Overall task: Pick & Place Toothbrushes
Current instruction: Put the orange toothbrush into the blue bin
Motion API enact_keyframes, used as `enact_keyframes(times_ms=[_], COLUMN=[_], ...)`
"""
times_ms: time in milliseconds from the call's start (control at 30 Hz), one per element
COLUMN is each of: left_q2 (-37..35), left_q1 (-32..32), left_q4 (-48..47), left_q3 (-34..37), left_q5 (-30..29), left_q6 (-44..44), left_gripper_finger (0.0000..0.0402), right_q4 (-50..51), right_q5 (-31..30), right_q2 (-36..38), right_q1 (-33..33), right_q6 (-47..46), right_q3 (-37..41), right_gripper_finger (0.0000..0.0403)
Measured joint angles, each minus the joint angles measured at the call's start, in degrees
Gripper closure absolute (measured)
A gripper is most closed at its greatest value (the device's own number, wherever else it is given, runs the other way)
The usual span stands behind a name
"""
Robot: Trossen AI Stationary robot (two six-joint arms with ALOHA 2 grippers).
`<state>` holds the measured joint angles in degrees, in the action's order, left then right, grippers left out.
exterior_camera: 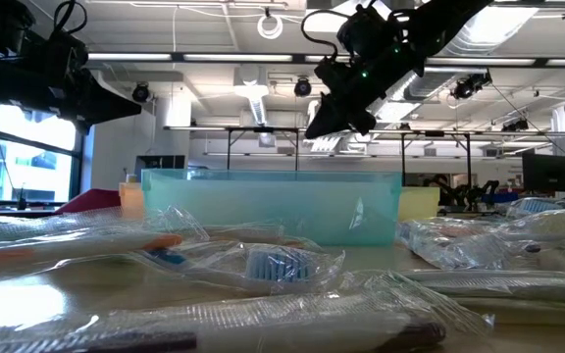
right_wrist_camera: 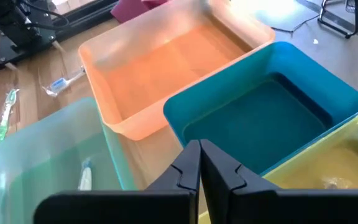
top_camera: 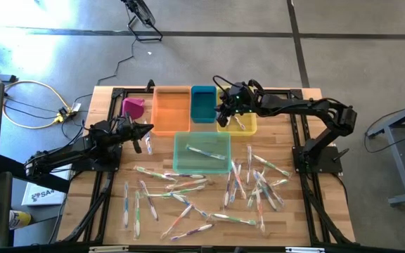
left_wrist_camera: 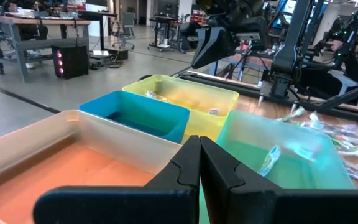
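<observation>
High view: I saw the wrapped toothbrushes (top_camera: 248, 184) strewn over the slatted wooden table (top_camera: 308, 232), one inside the translucent green bin (top_camera: 201, 152). Left wrist view: left gripper (left_wrist_camera: 199, 163) clenched, empty. Right wrist view: right gripper (right_wrist_camera: 199, 167) clenched, empty, above the teal bin (right_wrist_camera: 272, 118).

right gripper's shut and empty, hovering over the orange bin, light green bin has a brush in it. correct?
Not quite: the right gripper hovers at the seam between the blue bin and yellow bin, not the orange bin, as the high view shows. Shut, empty, and a toothbrush in the light green bin hold.
</observation>
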<state>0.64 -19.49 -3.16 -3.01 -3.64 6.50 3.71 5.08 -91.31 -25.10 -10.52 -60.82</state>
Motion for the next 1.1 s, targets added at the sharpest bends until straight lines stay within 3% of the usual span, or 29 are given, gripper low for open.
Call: enact_keyframes(times_ms=[367, 800, 1100], left_q2=[0.01, 0.02, 0.02], left_q1=[0.02, 0.0, 0.02], left_q4=[-0.13, -0.04, -0.04], left_q3=[-0.02, -0.02, -0.02], left_q5=[3.42, 3.52, 3.38], left_q6=[1.05, 2.74, 2.83], left_gripper_finger=[0.0402, 0.0402, 0.0402], right_q4=[-1.31, 0.61, 11.09], right_q5=[0.02, 0.76, -11.85], right_q2=[-0.04, 0.57, 0.94], right_q1=[-0.02, 2.04, 7.25], right_q6=[2.46, 6.68, 4.52], right_q3=[0.0, 0.02, 0.01], right_gripper_finger=[0.0399, 0.0399, 0.04])
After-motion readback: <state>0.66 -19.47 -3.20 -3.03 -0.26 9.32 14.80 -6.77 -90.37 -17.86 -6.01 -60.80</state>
